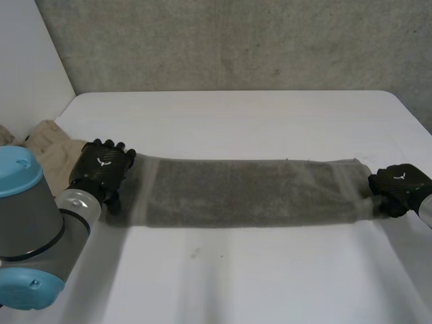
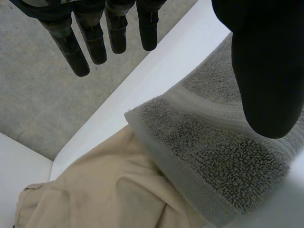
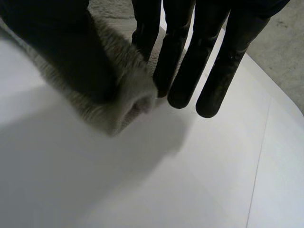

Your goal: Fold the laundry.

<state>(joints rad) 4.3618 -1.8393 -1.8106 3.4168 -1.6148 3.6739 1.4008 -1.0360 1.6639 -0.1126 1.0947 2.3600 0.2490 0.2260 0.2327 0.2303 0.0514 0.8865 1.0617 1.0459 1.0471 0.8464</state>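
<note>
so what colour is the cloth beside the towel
Beige; the cloth beside the towel shows best in the left wrist view.

A white table (image 1: 270,121) is seen spread across the view, its top smooth and its far corners rounded. Beyond its far edge a grey speckled surface (image 1: 236,40) is shown, rough like concrete; whether floor or wall cannot be told. At the left, a plain white panel (image 1: 27,61) is set slanting against it. A thin seam (image 3: 262,137) is picked out across the tabletop. Soft shadows are cast under even light.
</note>
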